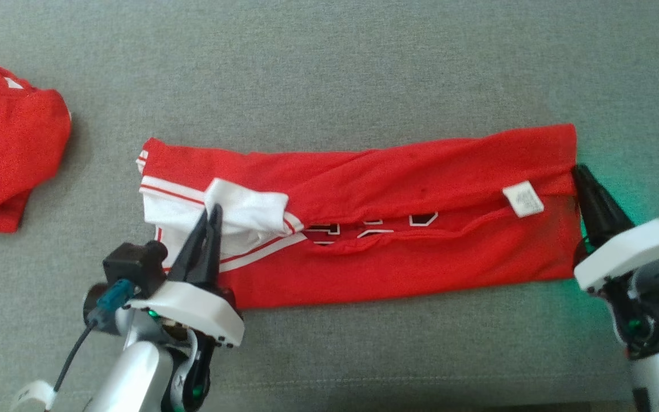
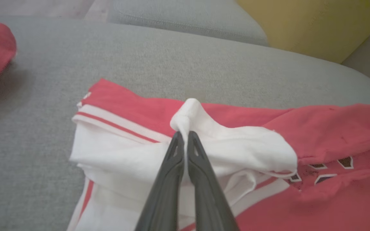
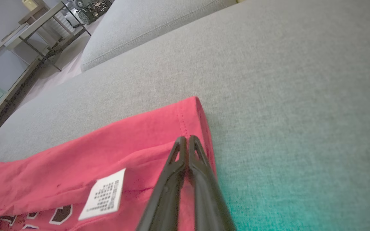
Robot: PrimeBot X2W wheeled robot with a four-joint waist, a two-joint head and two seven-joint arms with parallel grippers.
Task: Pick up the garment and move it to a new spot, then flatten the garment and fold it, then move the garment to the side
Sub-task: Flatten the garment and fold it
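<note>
Garment [image 1: 392,177]: long, creased red rectangle

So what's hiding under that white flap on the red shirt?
More white cloth with red stripes shows beneath the white flap, and black numbers peek out beside it. The rest of the numbers is covered by folds of the red shirt.

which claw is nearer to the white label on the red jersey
Right. The right claw sits at the hem edge of the jersey, just beside the white label; the left claw is at the opposite end, pinching the white sleeve fabric.
</note>
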